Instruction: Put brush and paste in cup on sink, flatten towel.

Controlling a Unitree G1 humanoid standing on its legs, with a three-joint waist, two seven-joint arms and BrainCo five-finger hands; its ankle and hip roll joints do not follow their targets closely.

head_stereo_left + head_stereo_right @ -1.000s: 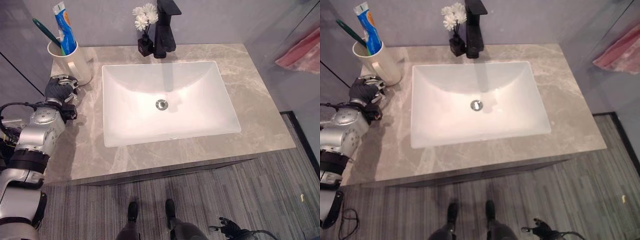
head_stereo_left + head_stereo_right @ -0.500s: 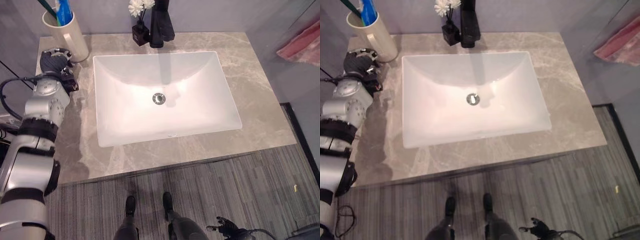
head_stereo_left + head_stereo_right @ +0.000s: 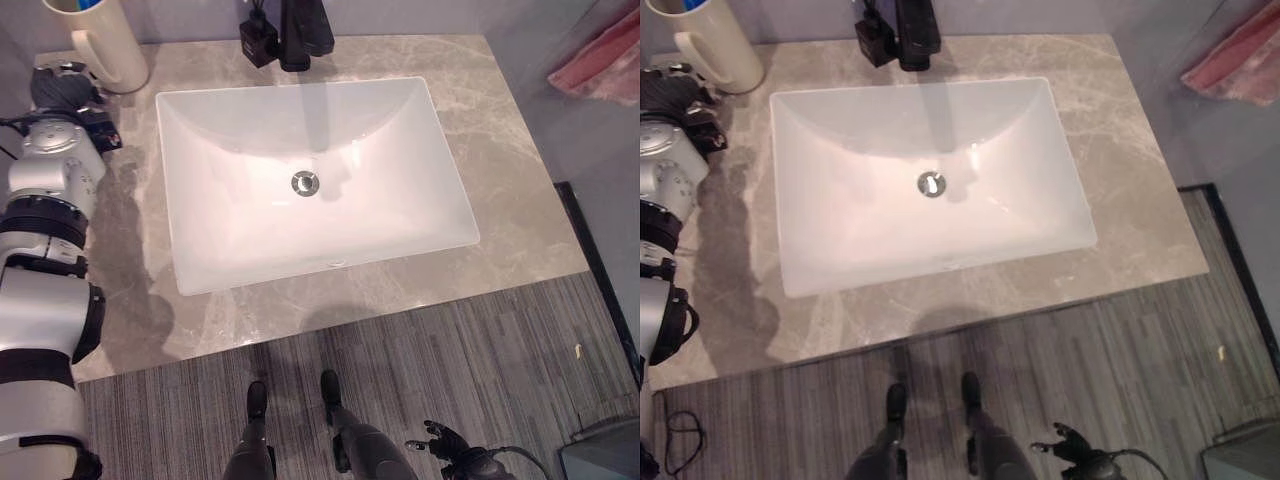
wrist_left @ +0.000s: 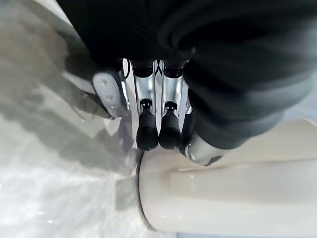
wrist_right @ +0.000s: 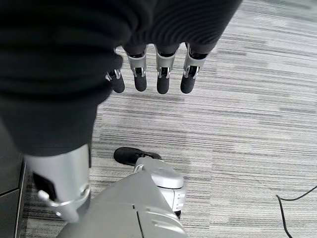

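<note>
A cream cup (image 3: pixel 97 48) with a handle stands at the back left corner of the grey marble counter (image 3: pixel 500 170). A bit of the blue toothpaste tube (image 3: pixel 86 4) shows inside its rim. My left hand (image 3: pixel 60 86) rests on the counter just in front of and left of the cup. In the left wrist view its fingers (image 4: pixel 147 130) are relaxed and hold nothing, their dark tips close to the cup's base (image 4: pixel 233 198). A pink towel (image 3: pixel 603 62) lies at the far right, beyond the counter. My right hand (image 5: pixel 158 74) hangs low over the floor, fingers straight and empty.
A white rectangular sink (image 3: pixel 200 120) fills the middle of the counter. A black faucet (image 3: pixel 303 30) and a small dark vase (image 3: pixel 257 38) stand behind it. Striped grey flooring (image 3: pixel 480 380) runs in front of the counter.
The camera has tilted down, so the whole scene has slid up and the cup's top is now cut off. My left hand has stayed beside the cup.
</note>
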